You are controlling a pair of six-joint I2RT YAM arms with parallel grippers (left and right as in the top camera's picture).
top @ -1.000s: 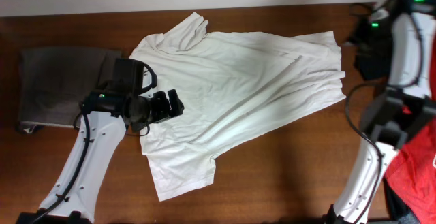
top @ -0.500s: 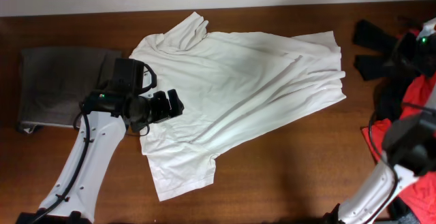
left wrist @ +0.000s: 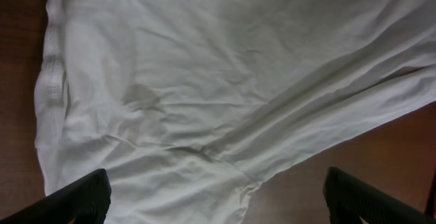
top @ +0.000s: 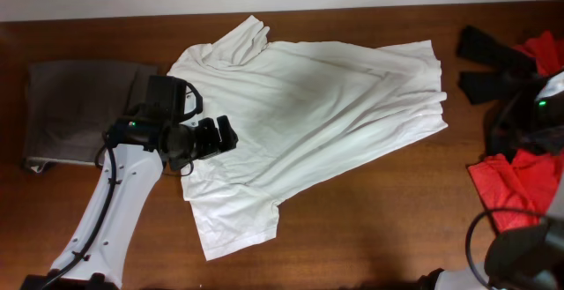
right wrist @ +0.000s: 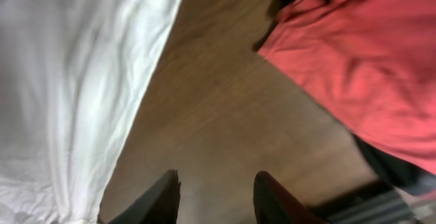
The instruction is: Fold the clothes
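Locate the white T-shirt (top: 308,105) at the centre of the wooden table (top: 370,228) in the overhead view. It lies spread out and creased. One sleeve points toward 11 o'clock, the other sleeve points toward 7 o'clock, and the hem end lies toward 3 o'clock. Note the left gripper (top: 216,137) at the 9 o'clock edge of the shirt, over the fabric between the two sleeves. In the left wrist view, confirm that the left gripper (left wrist: 218,200) has its fingers spread fully apart. They show only at the two lower corners of that view, with creased white cloth below them and nothing between them. Whether the fingertips touch the cloth cannot be told. In the right wrist view, confirm that the right gripper (right wrist: 216,197) has its fingers partly apart over bare wood and holds nothing. There the shirt edge lies toward 9 o'clock and a red garment (right wrist: 361,67) toward 2 o'clock. In the overhead view, observe the grey-brown trousers (top: 75,105) at 9 o'clock, just beside the shirt. A black garment (top: 489,61) lies at 3 o'clock, just beside the shirt.
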